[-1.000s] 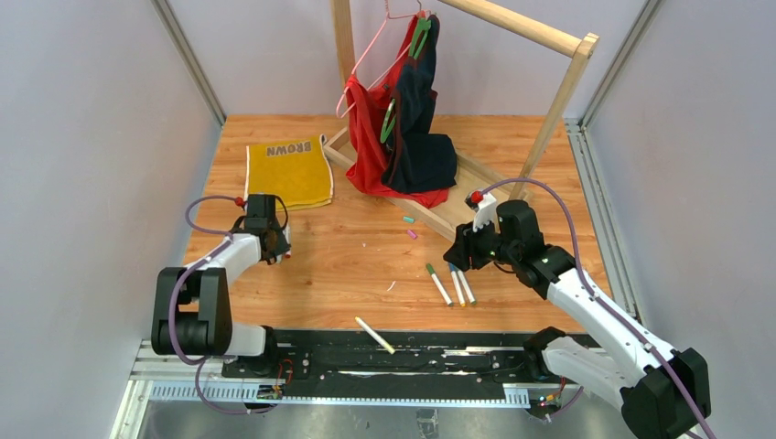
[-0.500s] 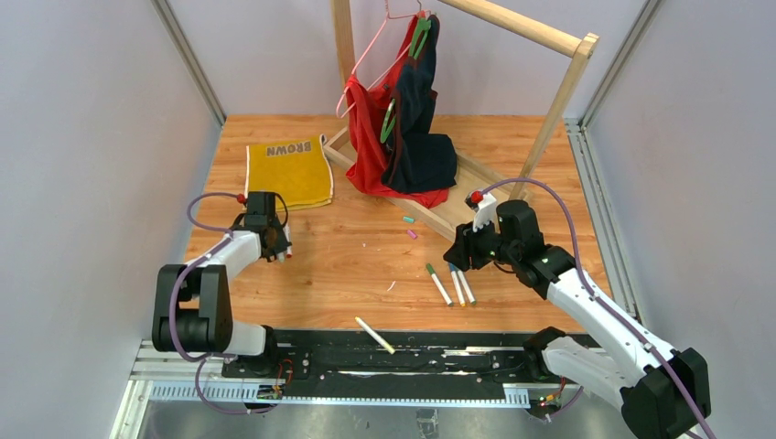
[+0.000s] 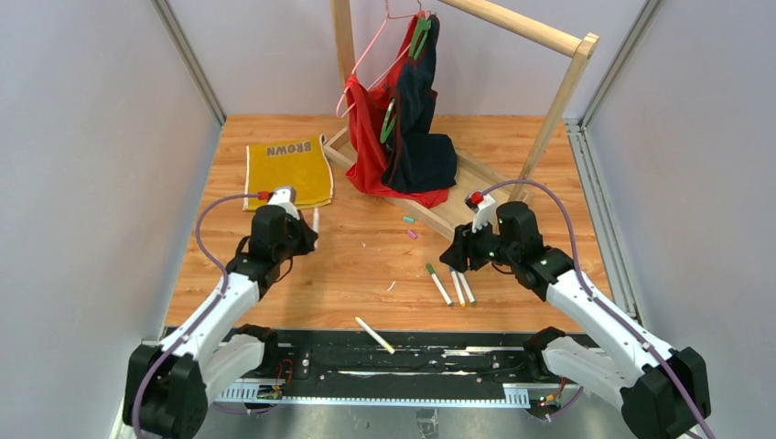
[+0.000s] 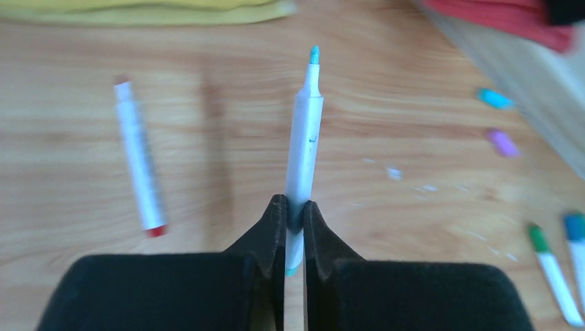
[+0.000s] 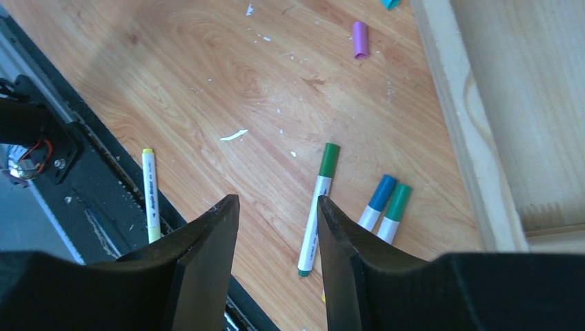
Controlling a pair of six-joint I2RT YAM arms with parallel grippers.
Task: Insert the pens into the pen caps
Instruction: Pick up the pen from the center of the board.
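Your left gripper (image 4: 294, 207) is clamped on the teal-tipped pen (image 4: 305, 131) at centre frame. Your right gripper (image 5: 276, 203) hangs part open and empty above the green-capped pen (image 5: 323, 172), lower middle.

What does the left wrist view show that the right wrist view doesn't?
Left wrist only: the left end effector shut on a teal-tipped pen, a red-ended pen lying on the wood beside it, and the edge of the yellow cloth.
Right wrist only: the right end effector open and empty, a yellow-tipped pen on the black rail, and a white scrap.
Both: the purple cap, the teal cap, the green-capped pen and the blue-capped pen.
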